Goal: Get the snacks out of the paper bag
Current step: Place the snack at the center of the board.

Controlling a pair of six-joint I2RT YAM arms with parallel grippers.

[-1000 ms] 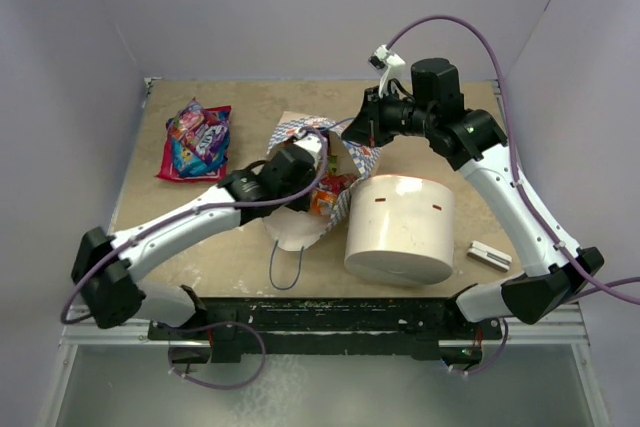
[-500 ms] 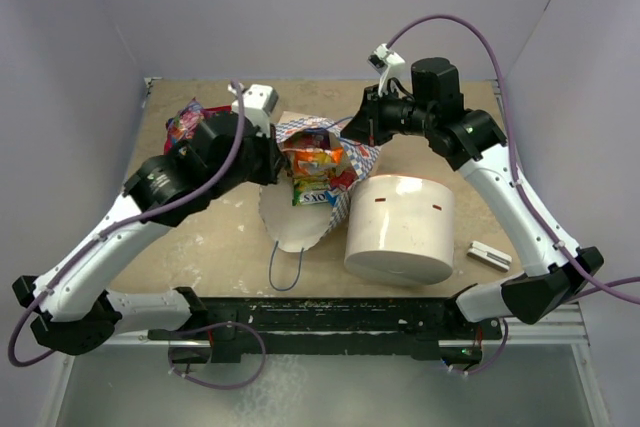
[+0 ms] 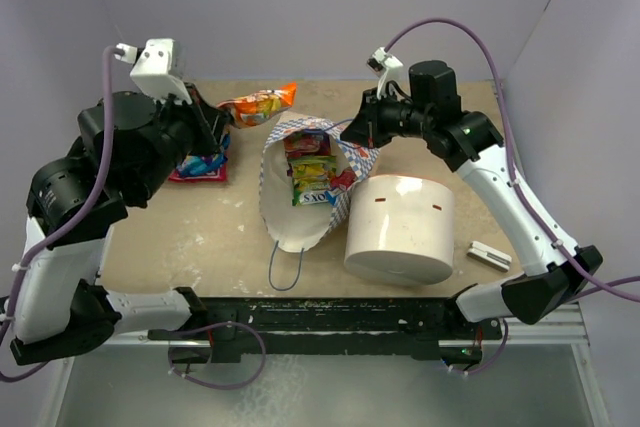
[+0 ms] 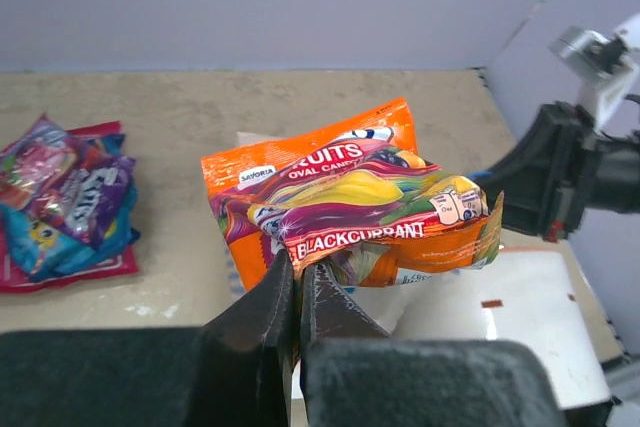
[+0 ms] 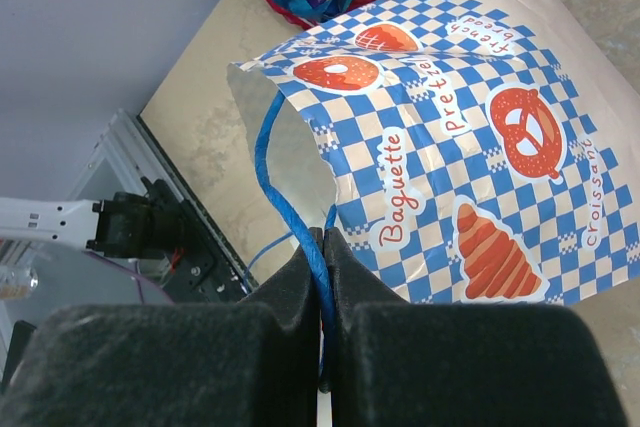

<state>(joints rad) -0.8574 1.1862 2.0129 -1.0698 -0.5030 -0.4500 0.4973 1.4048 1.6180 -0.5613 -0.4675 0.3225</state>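
The paper bag [image 3: 282, 217] lies open mid-table, checkered blue and white [image 5: 480, 137], white inside. Several snack packets [image 3: 312, 179] show in its mouth. My left gripper [image 3: 222, 119] is shut on an orange snack packet [image 3: 259, 105], held in the air behind the bag's far left; it fills the left wrist view [image 4: 350, 202]. My right gripper [image 3: 358, 132] is shut on the bag's blue cord handle [image 5: 275, 177] at the bag's far right rim. A pile of pink, blue and purple snack packets [image 3: 200, 162] lies on the table at the left, also in the left wrist view [image 4: 60, 202].
A large white cylinder [image 3: 400, 227] stands just right of the bag. A small grey flat bar [image 3: 489, 255] lies at the right near the table's front edge. Purple walls close in the back and both sides.
My left gripper rose out of the bag with the orange packet and swung back and left over the table's far left. My right gripper kept hold of the handle and stayed put.
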